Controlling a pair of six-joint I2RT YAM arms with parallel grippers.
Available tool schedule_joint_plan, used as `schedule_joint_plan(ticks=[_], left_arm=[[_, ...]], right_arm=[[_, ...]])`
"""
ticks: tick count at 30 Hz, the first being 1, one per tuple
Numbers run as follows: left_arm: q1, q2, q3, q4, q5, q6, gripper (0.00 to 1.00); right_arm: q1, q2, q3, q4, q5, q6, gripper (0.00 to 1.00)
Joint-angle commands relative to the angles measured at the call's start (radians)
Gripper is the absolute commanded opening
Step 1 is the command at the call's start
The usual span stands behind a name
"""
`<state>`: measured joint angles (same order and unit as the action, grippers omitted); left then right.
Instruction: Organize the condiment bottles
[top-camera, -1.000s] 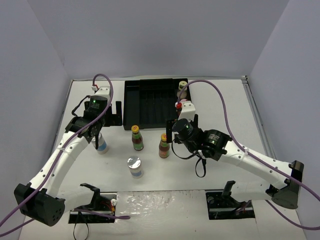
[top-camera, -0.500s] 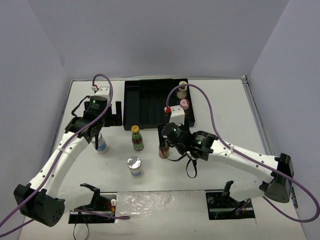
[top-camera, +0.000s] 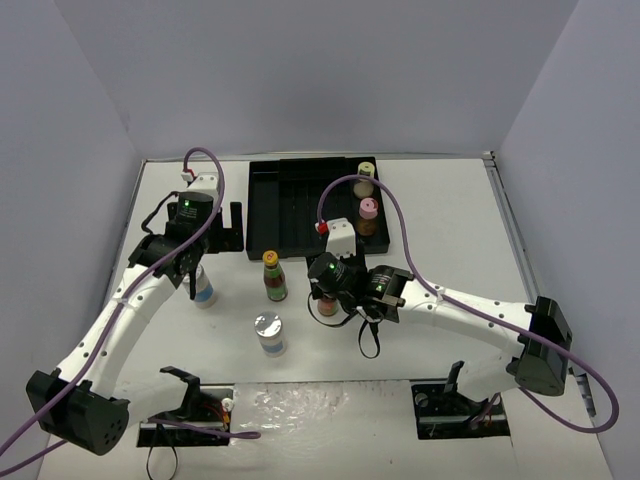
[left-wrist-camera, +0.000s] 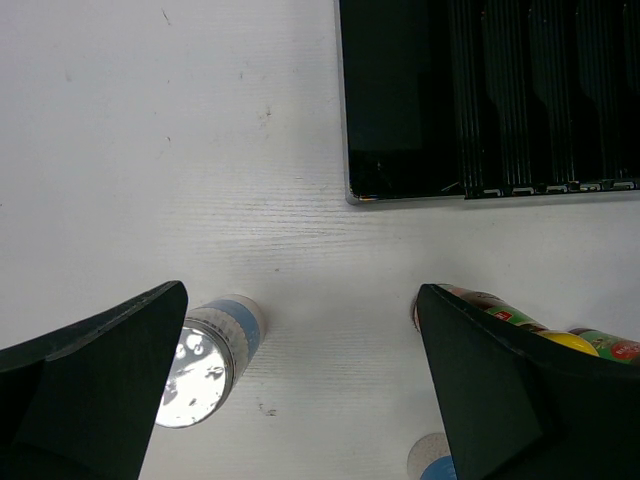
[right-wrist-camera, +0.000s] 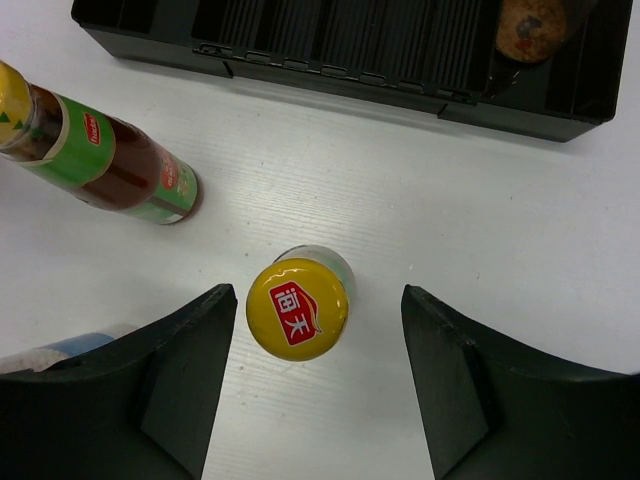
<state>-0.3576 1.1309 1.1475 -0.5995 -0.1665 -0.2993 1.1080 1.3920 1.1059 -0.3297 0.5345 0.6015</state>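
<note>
A slim yellow-capped bottle (right-wrist-camera: 297, 308) stands upright between the open fingers of my right gripper (right-wrist-camera: 320, 385), nearer the left finger, untouched. In the top view my right gripper (top-camera: 326, 287) hovers over it (top-camera: 327, 303). The other slim bottle (top-camera: 273, 276) stands left of it (right-wrist-camera: 105, 155). My left gripper (top-camera: 194, 272) is open above a silver-capped blue-labelled jar (top-camera: 204, 290), which sits by its left finger (left-wrist-camera: 205, 358). A second silver-capped jar (top-camera: 269, 333) stands nearer the front. The cream bottle (top-camera: 365, 178) and the pink-capped bottle (top-camera: 368, 214) stand in the tray's right side.
The large black ridged tray (top-camera: 300, 205) lies at the back middle; its near left corner shows in the left wrist view (left-wrist-camera: 400, 120) and its near wall in the right wrist view (right-wrist-camera: 330, 70). Purple cables loop over both arms.
My right arm has swung left and forward from the tray's right side to above the slim bottle. The pink-capped bottle now stands uncovered in the tray. My left arm has not moved.
</note>
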Motion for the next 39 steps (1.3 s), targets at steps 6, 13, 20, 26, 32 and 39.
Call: schedule_joint_plan(ticks=[6,13,20,26,32,39], left_arm=[[0.006,-0.028,0.018,0.044,-0.022,0.004,0.97],[0.006,-0.027,0.018,0.043,-0.024,0.003,0.97],[0.006,-0.026,0.017,0.041,-0.025,0.005,0.97],[0.006,-0.025,0.017,0.043,-0.028,0.005,0.97],[0.006,-0.025,0.017,0.041,-0.03,0.003,0.97],[0.006,-0.023,0.017,0.041,-0.03,0.003,0.97]], right_arm=[[0.004,0.057,0.005,0.077,0.062,0.005,0.62],[0.004,0.061,-0.007,0.08,0.069,0.02,0.62],[0.003,0.052,-0.022,0.081,0.076,0.024,0.61],[-0.001,0.053,-0.029,0.084,0.076,0.027,0.57],[-0.004,0.053,-0.037,0.088,0.073,0.029,0.51],[-0.011,0.064,-0.039,0.094,0.065,0.025,0.21]])
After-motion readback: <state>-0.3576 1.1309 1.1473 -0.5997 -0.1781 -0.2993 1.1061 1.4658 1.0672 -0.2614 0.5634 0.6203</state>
